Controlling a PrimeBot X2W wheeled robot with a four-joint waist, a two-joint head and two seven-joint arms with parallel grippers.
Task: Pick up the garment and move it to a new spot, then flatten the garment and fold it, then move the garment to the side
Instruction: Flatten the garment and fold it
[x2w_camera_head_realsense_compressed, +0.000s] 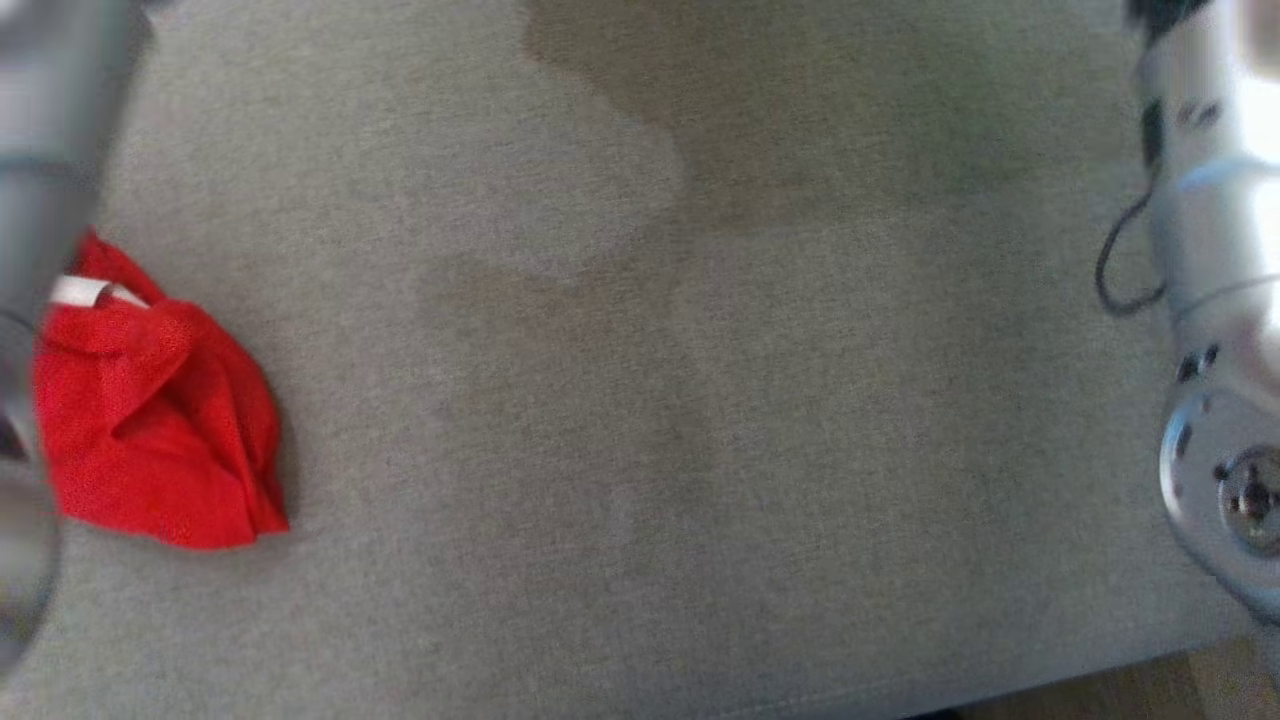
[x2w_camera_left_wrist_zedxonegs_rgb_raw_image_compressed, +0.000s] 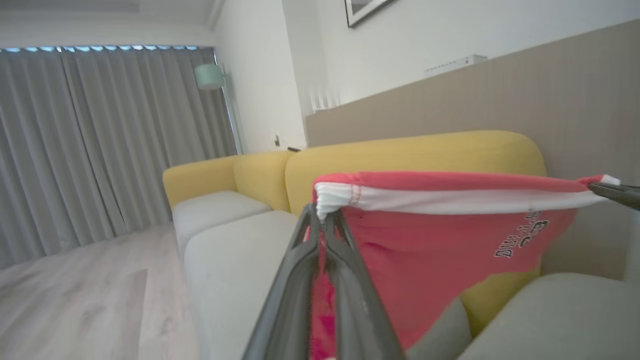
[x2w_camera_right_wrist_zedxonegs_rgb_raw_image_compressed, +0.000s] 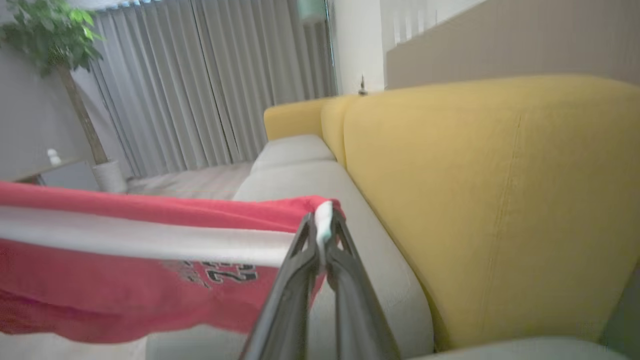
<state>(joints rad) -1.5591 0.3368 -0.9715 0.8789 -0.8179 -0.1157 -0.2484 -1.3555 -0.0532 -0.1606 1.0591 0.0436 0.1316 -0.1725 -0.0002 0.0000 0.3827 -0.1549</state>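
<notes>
Garment (x2w_camera_left_wrist_zedxonegs_rgb_raw_image_compressed: 425, 240) hanging over the sofa (x2w_camera_right_wrist_zedxonegs_rgb_raw_image_compressed: 475, 200)

Yellow-backed sofa, grey seat (x2w_camera_left_wrist_zedxonegs_rgb_raw_image_compressed: 235, 260); the red garment is stretched just above that seat. Looks light and floppy, so hold the white band (x2w_camera_left_wrist_zedxonegs_rgb_raw_image_compressed: 450, 200): left gripper (x2w_camera_left_wrist_zedxonegs_rgb_raw_image_compressed: 322, 216) and right gripper (x2w_camera_right_wrist_zedxonegs_rgb_raw_image_compressed: 322, 227) are each pinched tight on one end. Bottom maybe touching the seat, too blurry.

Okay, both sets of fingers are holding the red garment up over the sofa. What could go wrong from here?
1. The left fingers and right fingers each pinch only one end of the white band. With it pulled this taut, an end could slip out.
2. The red garment hangs unevenly over the grey seat cushion, so it may land creased rather than flat.
</notes>
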